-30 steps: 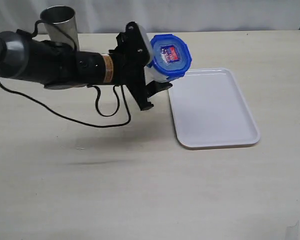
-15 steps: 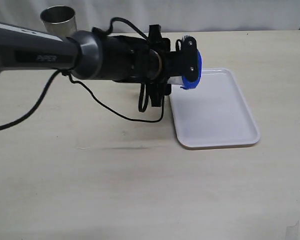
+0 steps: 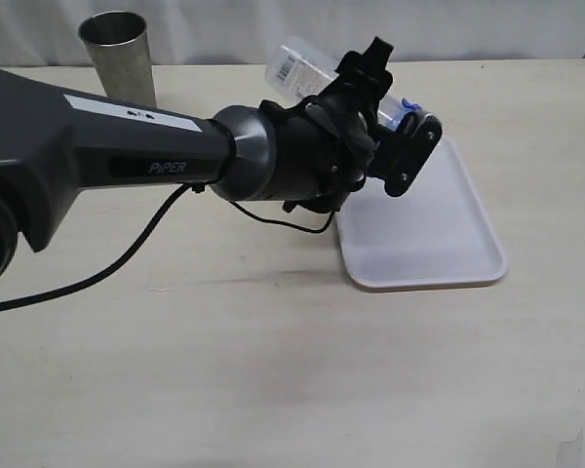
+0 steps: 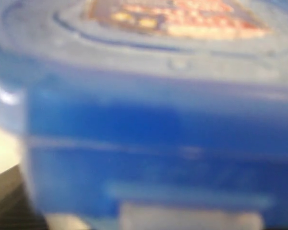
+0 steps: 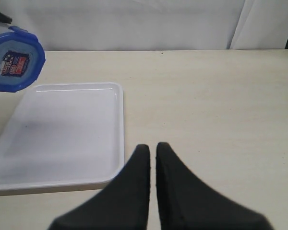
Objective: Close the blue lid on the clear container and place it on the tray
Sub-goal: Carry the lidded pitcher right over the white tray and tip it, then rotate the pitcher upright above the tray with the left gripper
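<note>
Now my left claw (image 3: 390,109) clamps the clear container (image 3: 298,62), blue lid (image 5: 15,60) on, tilted over the tray (image 3: 448,249) for setting down; my right claw (image 5: 152,158) is closed, empty.

Soft, even light casts faint shadows on the counter (image 3: 273,370); up close, the blue lid (image 4: 149,134) is badly blurred.

Blue lid (image 4: 149,129): close, edge-cropped blur

White "PiPER" on the left arm (image 3: 97,146), barcode on the clear container (image 3: 302,66), digits illegible
</note>
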